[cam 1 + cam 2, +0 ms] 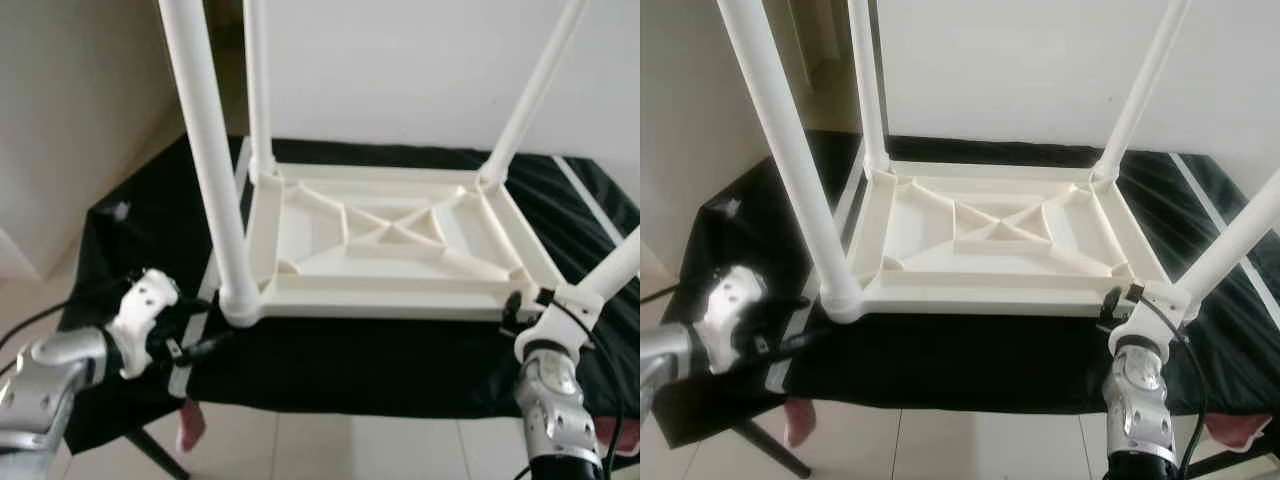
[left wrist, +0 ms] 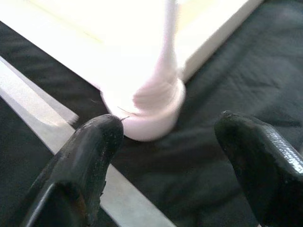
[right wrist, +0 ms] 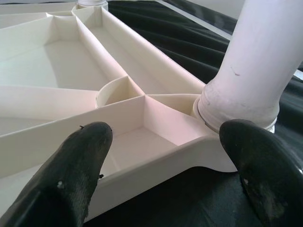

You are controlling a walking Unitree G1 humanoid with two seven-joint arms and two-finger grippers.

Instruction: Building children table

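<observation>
We see the white plastic children's table [image 1: 385,240] lying upside down on a bench covered in black cloth [image 1: 380,365], its four legs pointing up. Our left gripper [image 2: 168,156] sits at about 8 o'clock, fingers spread wide and empty, just beside the base of the near-left leg [image 1: 215,190]. Our right gripper [image 3: 165,165] is at about 4 o'clock, also wide open and holding nothing, straddling the table's corner by the near-right leg [image 3: 255,66].
</observation>
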